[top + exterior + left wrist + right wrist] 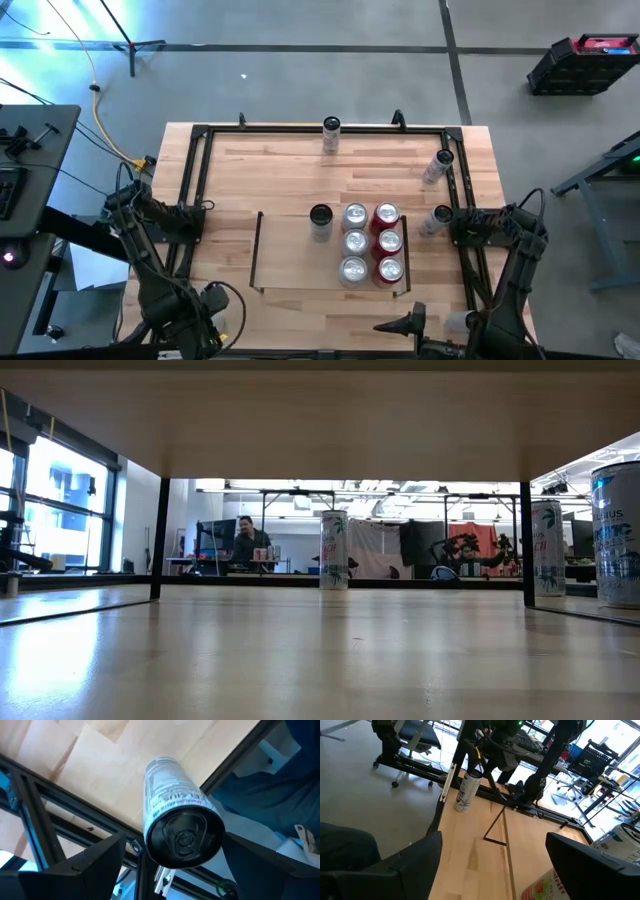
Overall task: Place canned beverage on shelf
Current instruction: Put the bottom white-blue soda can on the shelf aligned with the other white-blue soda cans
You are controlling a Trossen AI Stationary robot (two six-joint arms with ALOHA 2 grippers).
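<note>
The left pincer (175, 842), released, straddles a dark-topped slim can (172, 795) at the surface's (280, 170) 7 o'clock corner, well apart from the shelf (257, 250); an off-centre squeeze could topple it overboard, while the right pincer (405, 322) idles released at 5 o'clock.

Open-plan robotics lab or office, polished grey concrete floor (300, 70), wheeled black office chairs (415, 740), seated person at distant desk (246, 540), tall windows (60, 510).
</note>
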